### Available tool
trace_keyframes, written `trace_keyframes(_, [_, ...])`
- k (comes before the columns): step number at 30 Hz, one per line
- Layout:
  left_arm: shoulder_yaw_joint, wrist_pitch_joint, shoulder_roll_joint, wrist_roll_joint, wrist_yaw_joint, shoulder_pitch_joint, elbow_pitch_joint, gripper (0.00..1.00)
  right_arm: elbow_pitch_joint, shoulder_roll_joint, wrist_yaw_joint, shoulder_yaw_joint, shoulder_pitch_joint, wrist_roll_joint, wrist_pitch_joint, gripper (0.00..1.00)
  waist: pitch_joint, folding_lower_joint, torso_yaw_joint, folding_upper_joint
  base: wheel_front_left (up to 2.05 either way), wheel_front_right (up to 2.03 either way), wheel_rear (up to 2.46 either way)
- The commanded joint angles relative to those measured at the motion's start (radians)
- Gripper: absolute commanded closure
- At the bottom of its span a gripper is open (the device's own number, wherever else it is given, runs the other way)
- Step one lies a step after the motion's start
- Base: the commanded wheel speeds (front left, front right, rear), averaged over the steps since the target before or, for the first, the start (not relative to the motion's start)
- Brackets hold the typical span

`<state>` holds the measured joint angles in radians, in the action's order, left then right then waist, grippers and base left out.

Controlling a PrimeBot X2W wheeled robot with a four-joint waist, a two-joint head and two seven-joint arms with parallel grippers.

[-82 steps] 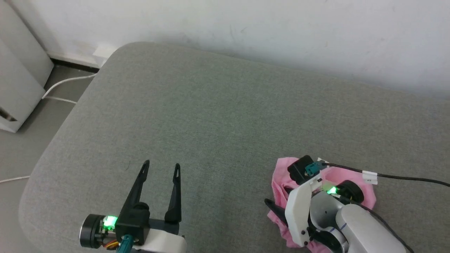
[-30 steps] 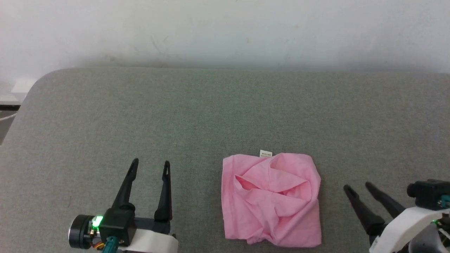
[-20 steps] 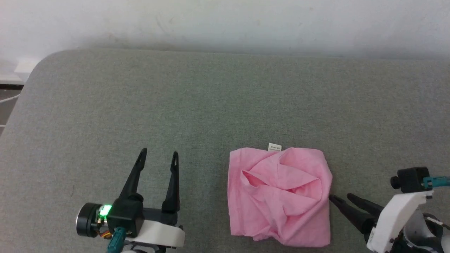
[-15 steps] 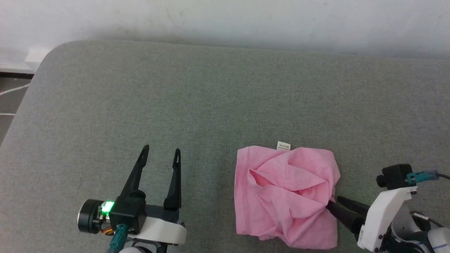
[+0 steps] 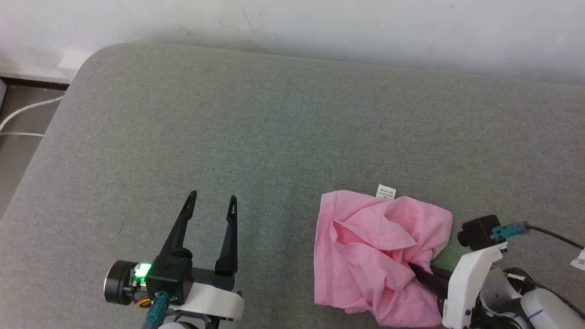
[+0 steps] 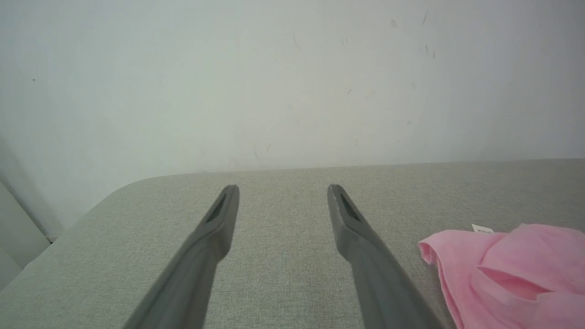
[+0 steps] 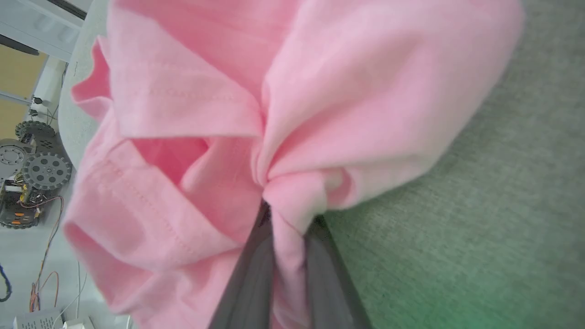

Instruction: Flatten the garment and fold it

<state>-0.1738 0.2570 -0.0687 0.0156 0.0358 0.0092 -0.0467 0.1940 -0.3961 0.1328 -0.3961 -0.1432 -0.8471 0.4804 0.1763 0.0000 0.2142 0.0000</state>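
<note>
Over the last second the right gripper (image 5: 415, 270) has moved from beside the garment (image 5: 365, 256) into its right edge and closed; the jaws now pinch a bunched fold of pink fabric. The garment lies crumpled on the grey cushion (image 5: 274, 128), right of centre, with its care label (image 5: 385, 191) at the far edge. The left gripper (image 5: 212, 199) hovers spread wide and empty, well apart from the fabric. Flattening appears only just begun.
</note>
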Motion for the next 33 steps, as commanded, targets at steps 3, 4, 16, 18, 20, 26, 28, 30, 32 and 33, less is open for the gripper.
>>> trace_keyframes(3, [-0.002, 0.005, 0.002, 0.0, -0.001, -0.009, 0.004, 0.0, 0.019, -0.02, -0.002, -0.031, -0.015, 0.024, -0.03, 1.0, -0.018, 0.0, -0.021, 0.0, 0.0, 0.0, 0.0])
trace_keyframes(4, [-0.003, 0.005, 0.003, 0.001, -0.003, -0.009, 0.005, 0.0, 0.016, -0.029, -0.002, -0.035, -0.024, 0.029, -0.043, 1.0, -0.023, 0.0, -0.03, 0.0, 0.0, 0.0, 0.0])
trace_keyframes(16, [-0.089, 0.005, 0.011, -0.006, -0.023, -0.051, 0.012, 0.0, -0.121, -0.291, -0.002, -0.138, -0.212, 0.298, 0.067, 1.0, 0.008, 0.0, -0.276, 0.0, 0.0, 0.0, 0.0])
trace_keyframes(18, [-0.117, 0.005, 0.013, -0.008, -0.027, -0.077, 0.017, 0.0, -0.133, -0.348, -0.002, -0.162, -0.248, 0.314, 0.095, 1.0, 0.033, 0.0, -0.32, 0.0, 0.0, 0.0, 0.0])
trace_keyframes(20, [-0.144, 0.005, 0.014, -0.009, -0.029, -0.11, 0.022, 0.0, -0.129, -0.407, -0.002, -0.183, -0.284, 0.322, 0.111, 1.0, 0.065, 0.0, -0.358, 0.0, 0.0, 0.0, 0.0])
trace_keyframes(26, [-0.203, 0.005, 0.017, -0.011, -0.028, -0.204, 0.037, 0.0, -0.047, -0.543, -0.002, -0.243, -0.372, 0.35, 0.056, 1.0, 0.164, 0.0, -0.421, 0.0, 0.0, 0.0, 0.0])
trace_keyframes(28, [-0.213, 0.005, 0.017, -0.015, -0.03, -0.231, 0.041, 0.0, 0.002, -0.571, -0.002, -0.251, -0.392, 0.36, 0.019, 1.0, 0.2, 0.0, -0.426, 0.0, 0.0, 0.0, 0.0])
trace_keyframes(30, [-0.222, 0.005, 0.017, -0.02, -0.033, -0.255, 0.046, 0.0, 0.063, -0.587, -0.002, -0.253, -0.404, 0.361, -0.023, 1.0, 0.229, 0.0, -0.421, 0.0, 0.0, 0.0, 0.0])
trace_keyframes(32, [-0.232, 0.005, 0.017, -0.026, -0.035, -0.276, 0.047, 0.0, 0.122, -0.606, -0.002, -0.257, -0.41, 0.368, -0.067, 1.0, 0.254, 0.0, -0.41, 0.0, 0.0, 0.0, 0.0])
trace_keyframes(33, [-0.237, 0.005, 0.017, -0.028, -0.036, -0.286, 0.044, 0.0, 0.153, -0.619, -0.002, -0.257, -0.412, 0.375, -0.093, 1.0, 0.266, 0.0, -0.402, 0.0, 0.0, 0.0, 0.0])
